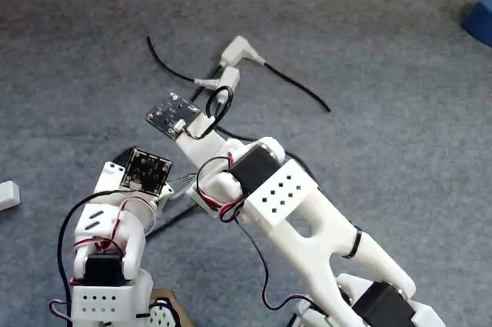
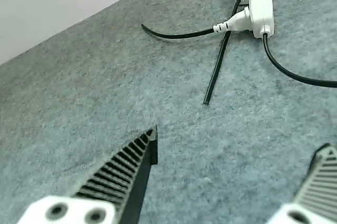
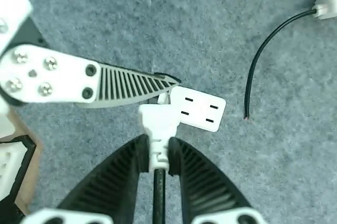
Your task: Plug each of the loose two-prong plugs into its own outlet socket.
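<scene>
Socket (image 3: 197, 108) is the landmark. Right arm (image 1: 307, 211), the largest thing, bends over it. The right gripper (image 3: 158, 144) is clamped on a plug's neck above the socket, with the cable (image 3: 158, 192) running back through its grip, and all 4 slots (image 3: 188, 99) are empty and unobstructed. Left arm (image 1: 111, 242) stands beside the socket. The left gripper (image 2: 239, 139) is spread wide and holds nothing, with 1 finger (image 3: 131, 84) just beside the socket, perhaps touching it. 2 plugs (image 1: 240, 51) lie well apart from the socket, ahead of the left gripper. Holding the socket looks like the left gripper's job, since the right one is occupied.
</scene>
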Tool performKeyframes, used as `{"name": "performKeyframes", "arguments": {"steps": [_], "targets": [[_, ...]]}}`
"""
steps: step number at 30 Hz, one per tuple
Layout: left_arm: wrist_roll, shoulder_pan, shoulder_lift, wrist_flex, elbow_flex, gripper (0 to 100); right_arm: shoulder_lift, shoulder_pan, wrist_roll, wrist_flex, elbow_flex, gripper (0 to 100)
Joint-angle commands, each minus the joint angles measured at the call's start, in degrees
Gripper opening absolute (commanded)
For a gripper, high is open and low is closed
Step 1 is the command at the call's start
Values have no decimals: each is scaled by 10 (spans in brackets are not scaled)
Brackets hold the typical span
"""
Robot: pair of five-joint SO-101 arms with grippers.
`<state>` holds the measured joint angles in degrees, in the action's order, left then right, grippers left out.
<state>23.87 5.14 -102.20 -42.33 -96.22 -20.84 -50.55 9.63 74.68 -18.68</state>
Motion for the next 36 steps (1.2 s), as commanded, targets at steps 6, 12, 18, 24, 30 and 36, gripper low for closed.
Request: {"name": "performKeyframes", "arguments": {"steps": [6,12,18,24,30,36], "targets": [[-9,-20,0,-6,-1,432,-3,11,42,28,36,9],[-47,25,3,-31,7,432,-2,23,164,47,36,9],[-71,43,3,-74,34,432,-1,55,305,47,37,9],[-73,39,4,-127,58,432,8,69,444,47,37,9],[-97,44,7,-159,73,432,164,54,426,47,142,9],[-98,56,139,-116,98,432,259,54,506,146,300,9]]}}
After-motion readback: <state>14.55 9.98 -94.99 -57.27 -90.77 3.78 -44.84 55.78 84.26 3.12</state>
